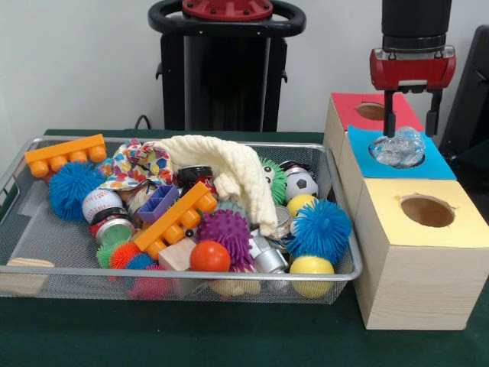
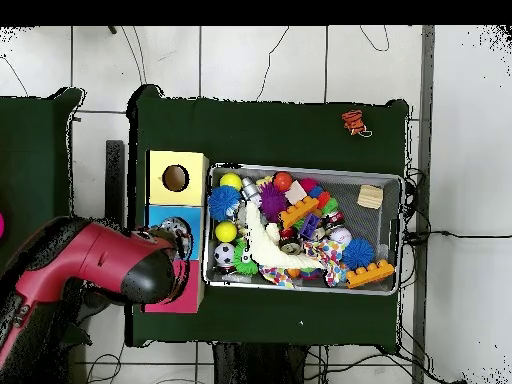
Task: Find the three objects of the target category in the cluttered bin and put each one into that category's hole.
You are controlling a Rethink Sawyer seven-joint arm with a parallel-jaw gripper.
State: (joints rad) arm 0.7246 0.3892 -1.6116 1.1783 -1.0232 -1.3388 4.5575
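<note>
The pincer [image 1: 412,113] hangs with its fingers apart just above the blue-topped box [image 1: 435,164]. A crumpled clear plastic piece [image 1: 398,147] sits in that box's hole, directly below the fingers. The red-topped box [image 1: 345,109] lies behind it and the yellow-topped box [image 1: 412,267] in front. Left of the boxes, the wire bin [image 1: 15,183] holds mixed toys on the green worktop [image 1: 229,336].
</note>
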